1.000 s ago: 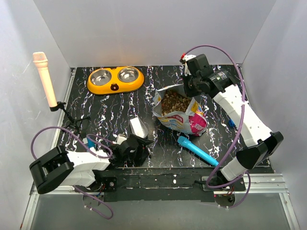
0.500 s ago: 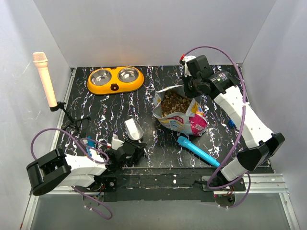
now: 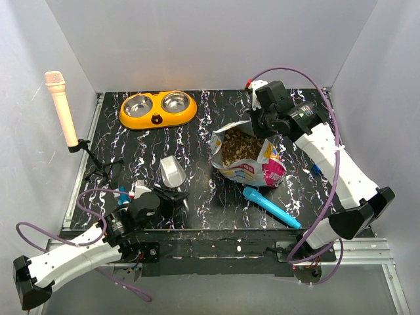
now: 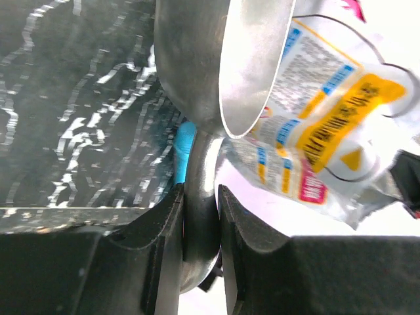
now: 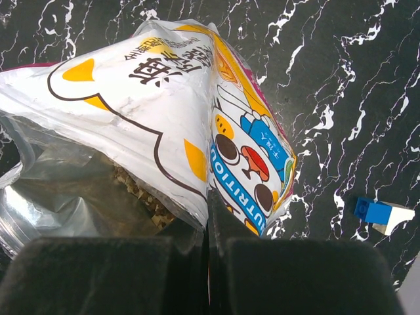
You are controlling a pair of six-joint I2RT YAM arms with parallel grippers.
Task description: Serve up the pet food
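On the desk (image 3: 197,138): black surface with white marbling; every place below is given from the pouch.
Pouch (image 3: 252,172): silvery, printed in blue, yellow and magenta; it lay tilted with its mouth held open and facing up.
Pet food (image 3: 237,146): small tan-brown kibble, heaped inside the pouch mouth; a few pieces showed under the pouch lip in the right wrist view (image 5: 141,190).
Right tool (image 3: 262,128): at the pouch's far right rim, fingers pressed together on the pouch edge (image 5: 164,111).
Scoop (image 3: 172,172): grey metal, left of the pouch and well apart from it; its cup (image 4: 216,59) showed only bare metal.
Left tool (image 4: 201,197): clamped on the scoop handle, both fingers against it.
Double bowl (image 3: 157,119): orange, far left of the pouch; two steel cups showing shiny metal.
Cyan stick (image 3: 270,207): just beside the pouch on its near side.
Block (image 5: 384,213): blue and white, right of the pouch.
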